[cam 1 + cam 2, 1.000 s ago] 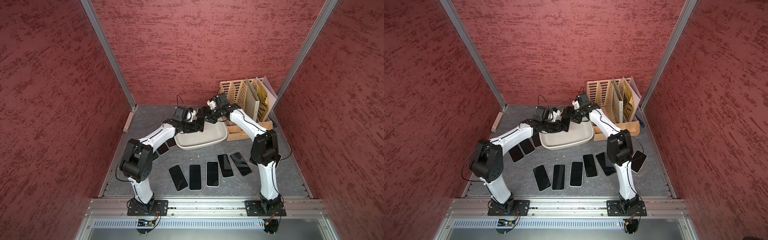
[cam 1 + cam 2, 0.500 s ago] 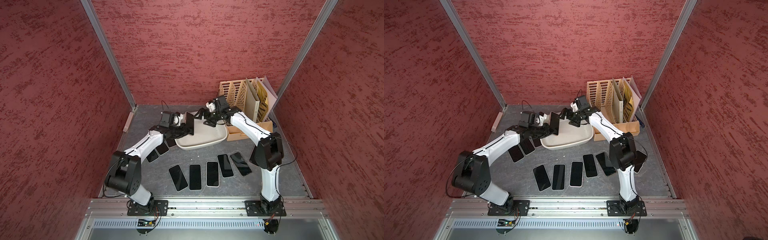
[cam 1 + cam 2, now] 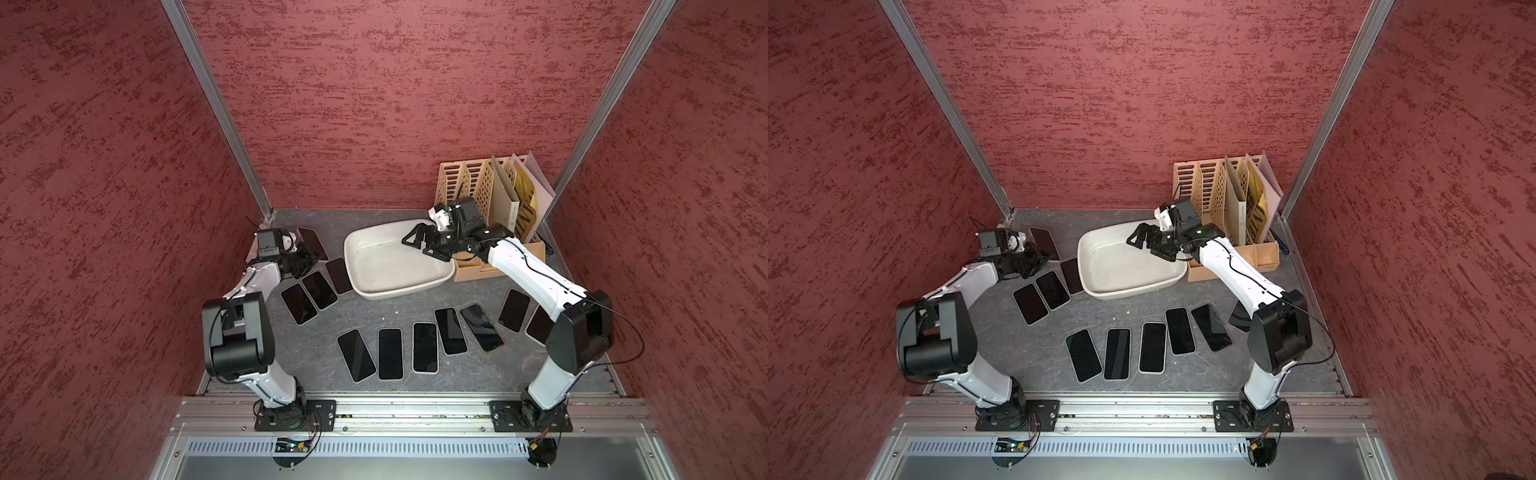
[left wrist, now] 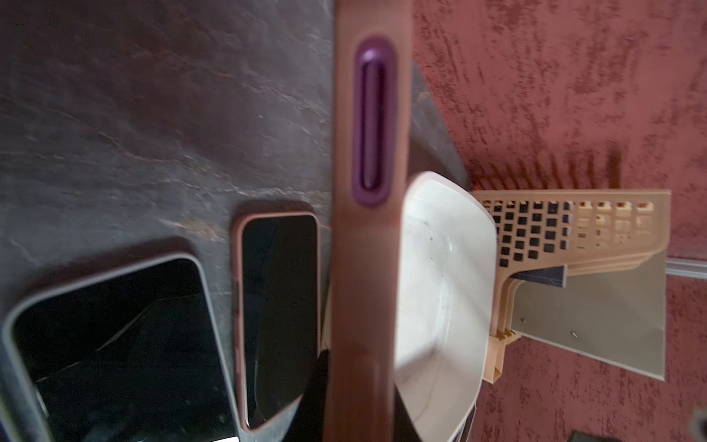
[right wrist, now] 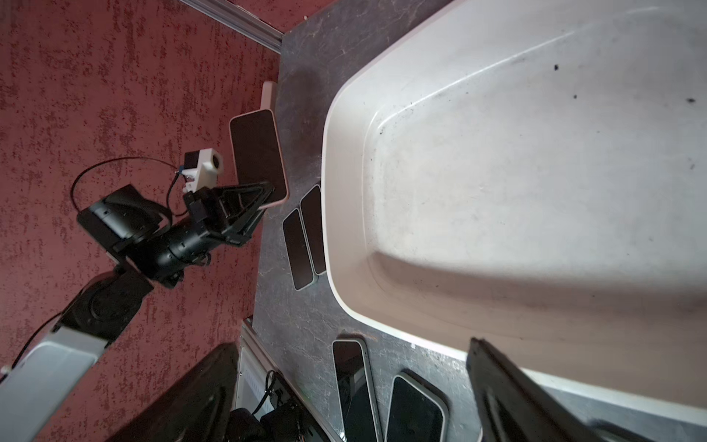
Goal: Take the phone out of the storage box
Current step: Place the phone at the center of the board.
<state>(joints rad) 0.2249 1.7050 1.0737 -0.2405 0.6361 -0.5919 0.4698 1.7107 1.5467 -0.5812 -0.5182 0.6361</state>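
While the left gripper (image 3: pixel 309 254) is clamped tight on one end of the phone (image 3: pixel 312 242), the phone is outside the storage box (image 3: pixel 395 293). It sits off the box's left side, near its far left corner and apart from the rim. The phone has a dark screen and is tilted. The left wrist view shows its pinkish case edge (image 4: pixel 367 268) with a purple side button (image 4: pixel 373 118). Whether its lower end touches the grey table (image 3: pixel 374 316) cannot be told. The right gripper (image 3: pixel 424 245) hovers above the box's far right part, its jaws spread wide with nothing between them. In the right wrist view, the box's scuffed white floor fills only part of the frame, on the right side. Three other phones (image 3: pixel 319 289) lie flat, screens up, just beside the box's left side. A loose row of five phones (image 3: pixel 424 347) lies in front of the box, toward the arm bases. A beige slotted file organizer (image 3: pixel 465 187) stands just beyond the box's far right corner.
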